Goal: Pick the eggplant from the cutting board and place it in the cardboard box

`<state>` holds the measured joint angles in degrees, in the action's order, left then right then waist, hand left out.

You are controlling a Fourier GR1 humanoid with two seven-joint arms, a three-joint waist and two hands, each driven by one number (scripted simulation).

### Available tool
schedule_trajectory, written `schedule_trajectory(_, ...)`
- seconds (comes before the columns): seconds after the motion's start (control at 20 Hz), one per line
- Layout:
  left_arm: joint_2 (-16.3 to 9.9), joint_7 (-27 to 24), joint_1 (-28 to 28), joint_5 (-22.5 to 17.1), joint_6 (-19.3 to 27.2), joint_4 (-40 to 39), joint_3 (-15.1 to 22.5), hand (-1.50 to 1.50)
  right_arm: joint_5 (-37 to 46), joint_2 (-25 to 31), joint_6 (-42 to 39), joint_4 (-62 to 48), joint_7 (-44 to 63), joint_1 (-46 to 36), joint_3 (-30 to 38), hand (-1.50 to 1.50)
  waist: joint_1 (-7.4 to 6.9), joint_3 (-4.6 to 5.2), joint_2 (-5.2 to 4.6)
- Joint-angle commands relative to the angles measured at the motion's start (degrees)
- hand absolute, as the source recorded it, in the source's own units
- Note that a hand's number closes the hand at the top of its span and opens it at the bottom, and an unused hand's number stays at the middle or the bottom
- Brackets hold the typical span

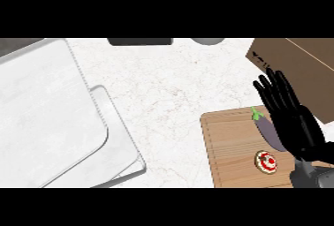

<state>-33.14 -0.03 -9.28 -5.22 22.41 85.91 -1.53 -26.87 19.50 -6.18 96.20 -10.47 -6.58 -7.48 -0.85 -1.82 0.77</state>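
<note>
Counter (176, 88): pale marble-look top with faint veins, flat and smooth. Risk: a smooth top gives a rolling vegetable nothing to stop against if it is knocked off the board.

Sink (46, 114): large pale basin at the view's left with rounded corners and a thin metal rim; well apart from the work.

Cardboard box (300, 57): brown, matt, straight-edged, at upper right, partly cut by the view's edge, small dark print near its left edge. Its opening cannot be made out. Risk: a release too near the near wall could leave the eggplant on the rim or outside.

Cutting board (228, 150): light wood, lined grain, rounded corner, a shallow groove round the edge; lies just below the box.

Right hand (294, 119): black, fingers straight and spread, pointing up the view, holding nothing. It lies over the board's right side and covers the eggplant's right flank. Risk: straight fingers closing from this side may push rather than clasp. Left hand: not in view.

Eggplant (267, 130): dark purple, glossy, long and rounded, green stem toward the box; lies on the board's upper right, partly under the fingers. Risk: the rounded, slick skin is likely to roll or slip out of a shallow hold.

Round item (266, 160): small red-and-white disc on the board just below the eggplant; could be nudged by the wrist.
</note>
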Motion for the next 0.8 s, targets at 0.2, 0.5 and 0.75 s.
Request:
schedule_trajectory(0.2,6.3,3.7,1.7,-4.2,-2.3,-1.3,6.0,0.0,12.6,17.6,-3.2,-10.8,18.4,-7.4,-3.6,1.5,-2.46,2.64,-2.54)
schedule_trajectory(0.5,7.3,6.4,3.0,-9.6,-2.8,-2.9,10.5,0.0,28.8,31.7,-5.5,-16.3,24.3,-8.5,-6.7,-1.5,-1.89,2.32,-2.2)
schedule_trajectory(0.75,8.2,5.4,2.5,-11.3,-1.3,-4.7,14.1,0.0,32.6,37.9,-14.2,-14.7,25.9,-16.0,-9.6,-1.5,-1.63,2.23,-1.6)
